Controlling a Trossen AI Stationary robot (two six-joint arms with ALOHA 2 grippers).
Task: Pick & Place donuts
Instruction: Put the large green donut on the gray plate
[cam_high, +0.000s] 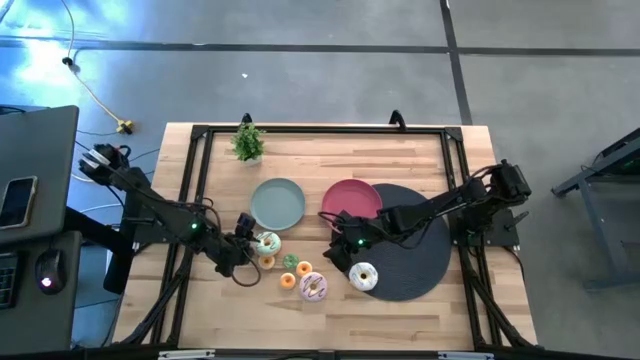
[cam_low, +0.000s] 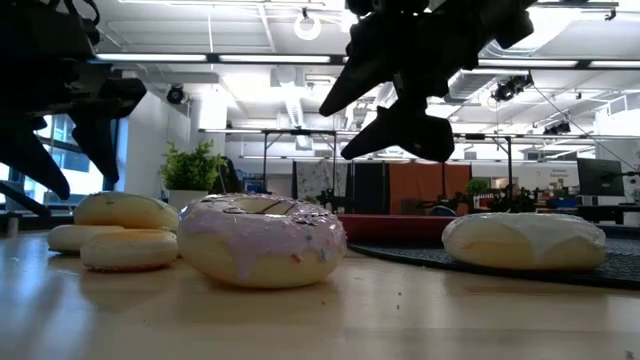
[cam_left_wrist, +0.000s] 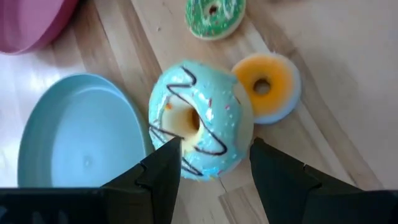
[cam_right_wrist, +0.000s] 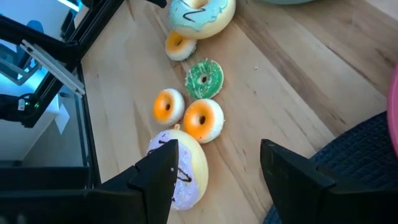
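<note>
- The left gripper (cam_high: 247, 240) hangs at the pale green donut (cam_high: 268, 242), just below the grey-green plate (cam_high: 277, 203). In the left wrist view its fingers (cam_left_wrist: 163, 171) stand spread, one over the ring's edge, the other just beside it; whether they touch it I cannot tell.
- A small orange donut (cam_high: 267, 262) lies against the pale green one, on the side away from the grey-green plate.
- Farther from that plate sit a small green donut (cam_high: 290, 262), two more small orange donuts (cam_high: 304, 268), and the pink donut (cam_high: 314, 288), all on bare wood.
- Right of the grey-green plate is the pink plate (cam_high: 351, 198).
- The right gripper (cam_high: 341, 252) hovers below the pink plate, claw spread and holding nothing.
- The white donut (cam_high: 363, 276) rests on the black mat (cam_high: 420, 250), well to the right of the grey-green plate.
</note>
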